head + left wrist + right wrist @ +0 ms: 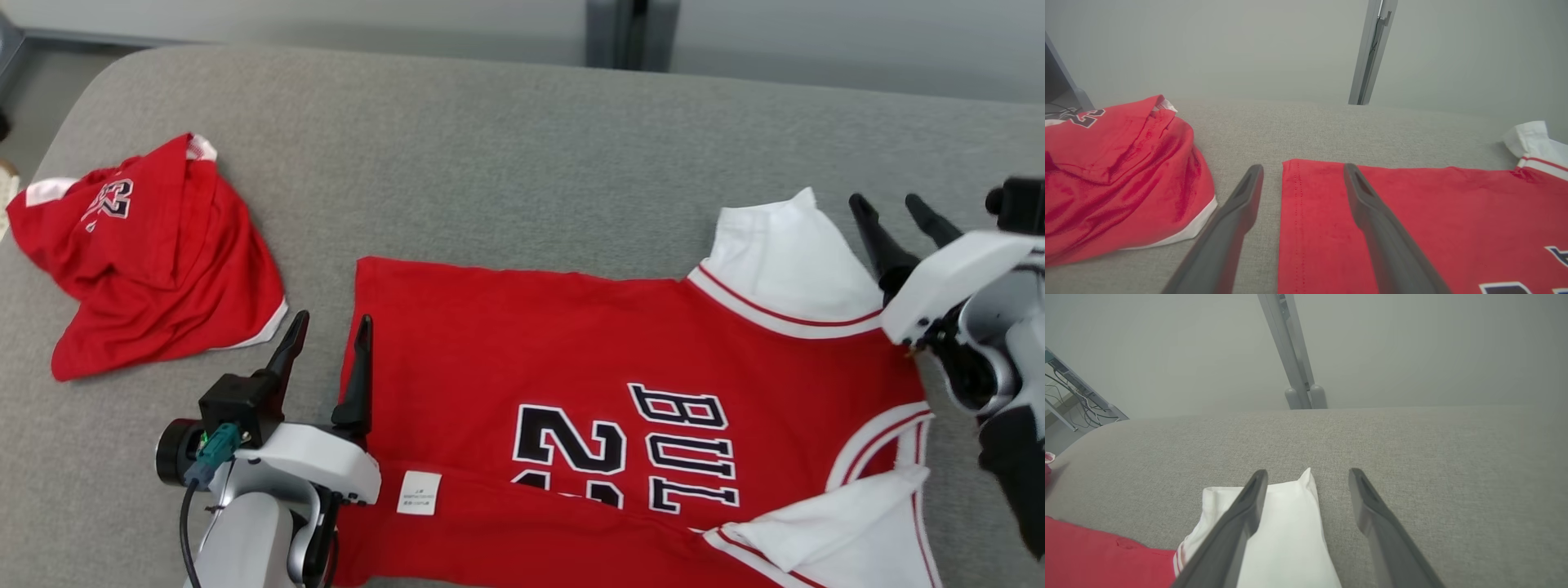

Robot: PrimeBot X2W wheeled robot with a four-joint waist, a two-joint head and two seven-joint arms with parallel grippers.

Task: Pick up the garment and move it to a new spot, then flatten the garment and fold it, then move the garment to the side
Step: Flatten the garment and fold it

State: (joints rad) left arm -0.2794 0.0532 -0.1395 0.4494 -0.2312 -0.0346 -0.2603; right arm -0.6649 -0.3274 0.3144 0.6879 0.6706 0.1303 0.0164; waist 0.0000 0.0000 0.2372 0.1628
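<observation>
The garment (620,384) is a red jersey with white sleeves and dark lettering, spread flat on the grey padded surface (506,155), hem toward the left. My left gripper (331,327) stands open at the hem's far corner (1290,167), one finger on each side of the edge. My right gripper (894,212) is open too, beside the upper white sleeve (788,245). In the right wrist view that sleeve (1286,531) lies under the left finger (1245,514), and the right finger is over bare fabric.
A second red garment (147,261) lies crumpled at the left of the surface, and in the left wrist view it (1114,171) sits just left of my fingers. A grey post (1372,53) stands behind the surface's far edge.
</observation>
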